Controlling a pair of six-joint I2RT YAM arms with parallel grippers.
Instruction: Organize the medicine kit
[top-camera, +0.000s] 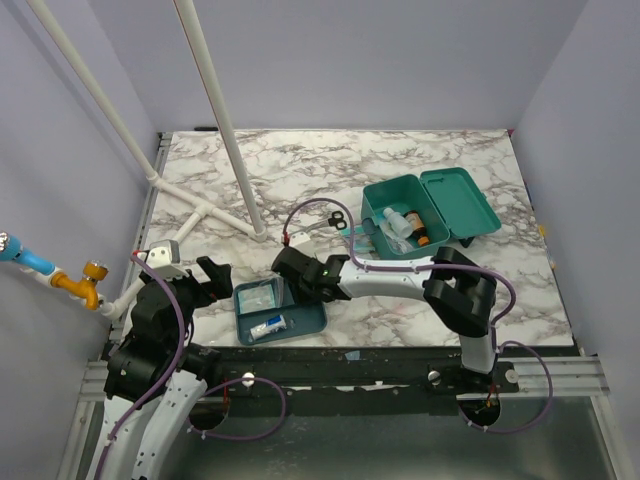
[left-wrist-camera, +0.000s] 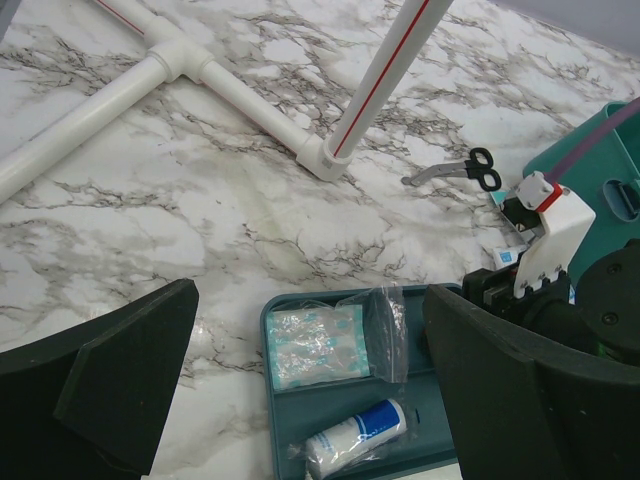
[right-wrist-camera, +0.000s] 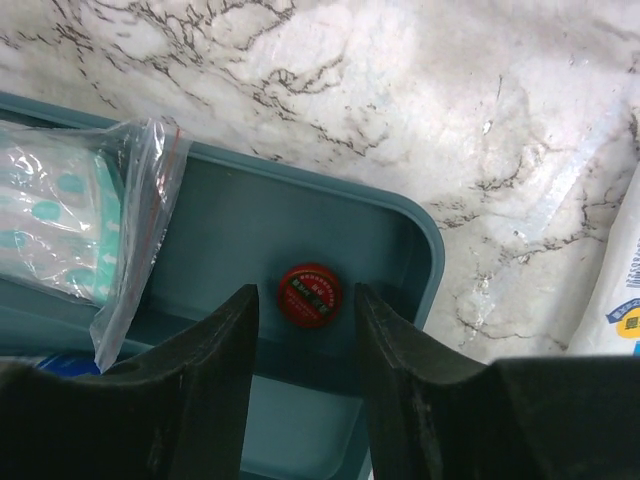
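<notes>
Though the top view hid it beneath the right gripper (top-camera: 292, 266), the right wrist view showed a red tin (right-wrist-camera: 310, 295) in the tray's (right-wrist-camera: 400, 215) corner, untouched between spread fingers. The left gripper (left-wrist-camera: 310, 295) hovered spread, near left; the medicine kit (top-camera: 458, 205) lay open, far right.

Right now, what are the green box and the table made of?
The green box looks like smooth plastic: even color, rounded molded corners. The table looks like marble, white with dark veins, but might be printed.
</notes>
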